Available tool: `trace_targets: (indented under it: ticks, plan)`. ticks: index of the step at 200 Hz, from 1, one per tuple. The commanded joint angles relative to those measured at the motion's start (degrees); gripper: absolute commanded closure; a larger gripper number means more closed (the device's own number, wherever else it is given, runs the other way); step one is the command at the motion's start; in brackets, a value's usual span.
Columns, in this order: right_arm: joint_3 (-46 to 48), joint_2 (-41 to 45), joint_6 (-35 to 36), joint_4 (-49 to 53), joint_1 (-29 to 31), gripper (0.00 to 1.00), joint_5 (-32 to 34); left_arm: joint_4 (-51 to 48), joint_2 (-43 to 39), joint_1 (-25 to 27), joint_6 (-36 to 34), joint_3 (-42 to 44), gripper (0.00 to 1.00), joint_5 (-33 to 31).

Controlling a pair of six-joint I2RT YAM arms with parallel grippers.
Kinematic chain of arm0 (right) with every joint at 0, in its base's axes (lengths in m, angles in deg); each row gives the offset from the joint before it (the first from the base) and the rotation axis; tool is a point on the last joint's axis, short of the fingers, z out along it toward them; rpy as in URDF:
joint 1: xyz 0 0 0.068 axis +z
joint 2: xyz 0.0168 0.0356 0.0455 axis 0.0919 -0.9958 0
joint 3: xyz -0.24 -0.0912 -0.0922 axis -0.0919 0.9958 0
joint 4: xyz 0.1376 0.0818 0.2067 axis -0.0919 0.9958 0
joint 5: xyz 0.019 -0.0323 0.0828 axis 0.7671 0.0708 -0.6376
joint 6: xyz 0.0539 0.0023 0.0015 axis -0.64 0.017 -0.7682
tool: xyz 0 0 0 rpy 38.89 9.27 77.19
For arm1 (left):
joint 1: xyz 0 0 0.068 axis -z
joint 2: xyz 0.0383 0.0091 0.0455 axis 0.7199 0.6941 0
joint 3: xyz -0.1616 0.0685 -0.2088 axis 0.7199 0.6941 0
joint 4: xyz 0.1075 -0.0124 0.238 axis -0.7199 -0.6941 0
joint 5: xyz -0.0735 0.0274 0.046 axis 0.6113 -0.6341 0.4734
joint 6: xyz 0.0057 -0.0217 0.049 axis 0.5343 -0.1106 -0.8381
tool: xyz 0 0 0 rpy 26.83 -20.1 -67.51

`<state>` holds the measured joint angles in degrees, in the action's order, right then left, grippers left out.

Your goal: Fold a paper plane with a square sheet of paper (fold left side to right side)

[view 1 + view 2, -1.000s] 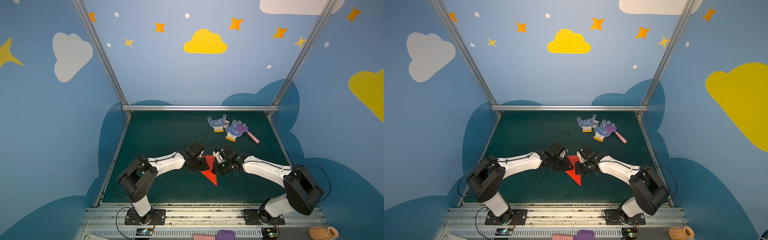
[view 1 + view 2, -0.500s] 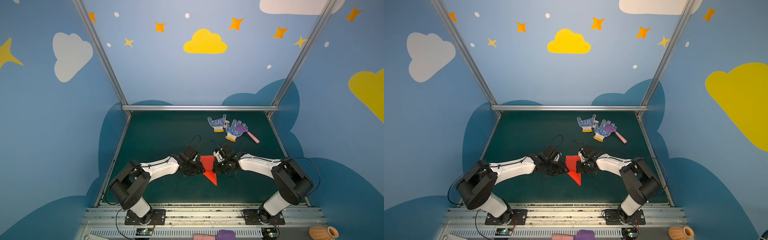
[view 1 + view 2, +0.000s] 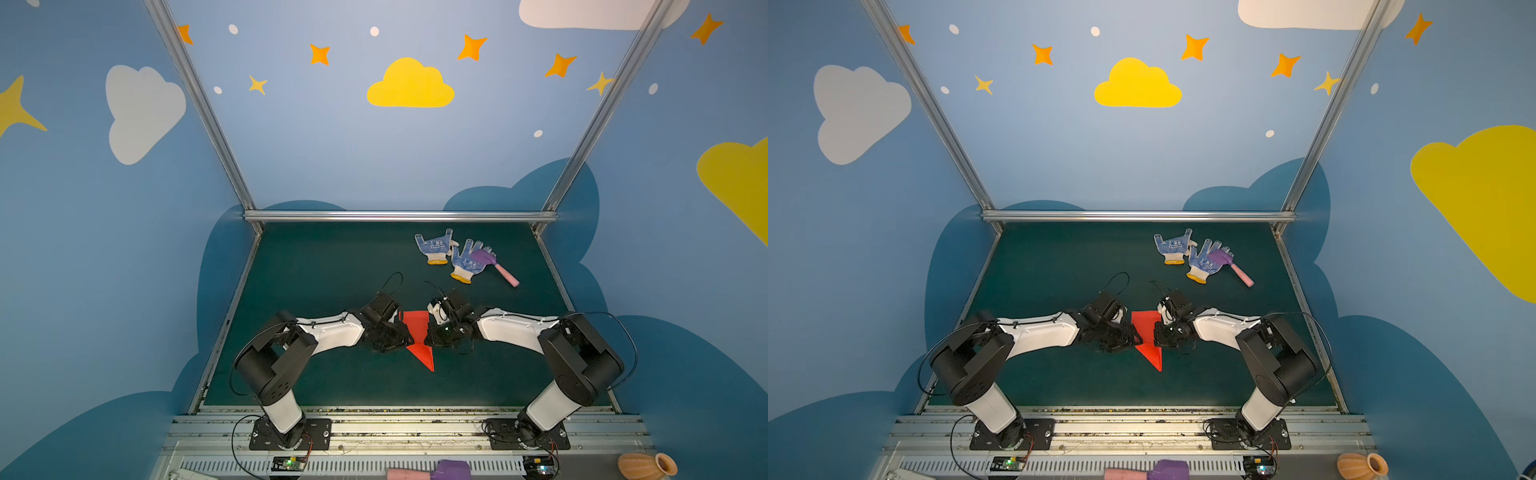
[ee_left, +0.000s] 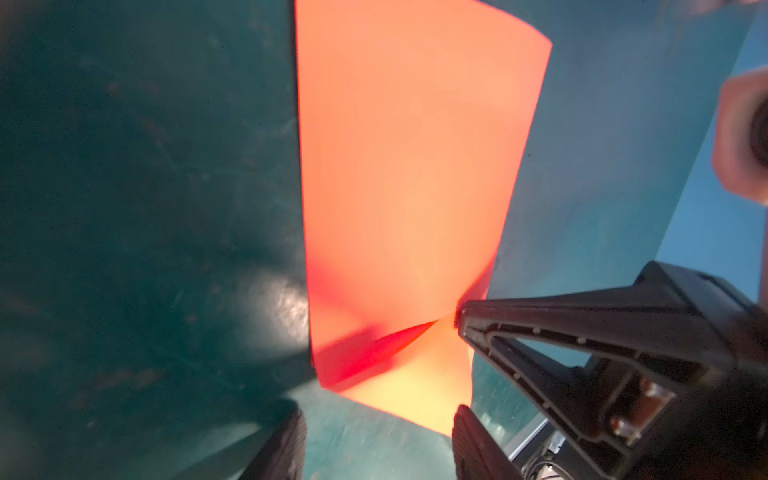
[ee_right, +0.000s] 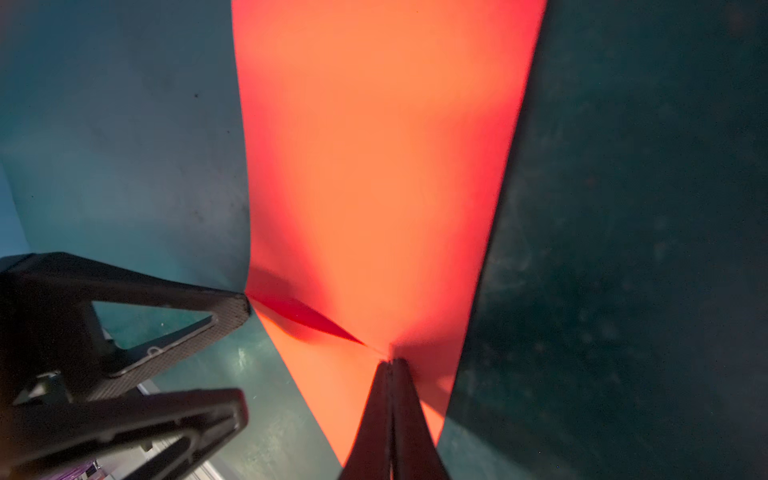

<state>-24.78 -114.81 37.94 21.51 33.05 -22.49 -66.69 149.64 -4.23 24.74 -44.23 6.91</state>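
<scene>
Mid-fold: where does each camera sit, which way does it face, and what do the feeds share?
Top views: high over the base rail, looking down across the green mat; left arm and right arm show whole, red paper between left claw and right claw.
Left wrist: on the left arm, facing along its open claw at the paper; its two fingertips show.
Right wrist: on the right arm, facing along its shut claw, tip on the paper.
Shared: each wrist view shows the paper and the opposite claw.
</scene>
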Motion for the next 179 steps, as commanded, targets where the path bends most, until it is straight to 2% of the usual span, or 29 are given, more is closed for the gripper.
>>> trace_targets:
  ticks: [1, 64, 128, 179]
  plan:
    - [1.79, -1.26, 0.54, 0.59, -0.01, 1.00, 1.00, 2.42, 1.25, -0.12, 0.93, 1.00, 0.45, 1.06]
    - [1.89, -0.99, 0.76, 0.95, -0.18, 1.00, 1.04, 4.79, 0.42, -1.63, 0.87, 1.31, 0.53, 2.60]
    - [2.14, -1.08, 0.78, 0.96, -0.35, 1.00, 1.10, 5.04, -0.44, -2.62, 0.29, 0.94, 0.55, 4.05]
    - [2.07, -1.27, 0.79, 0.95, -0.45, 1.00, 1.01, 6.99, -0.11, -2.60, 0.41, 1.64, 0.62, 4.48]
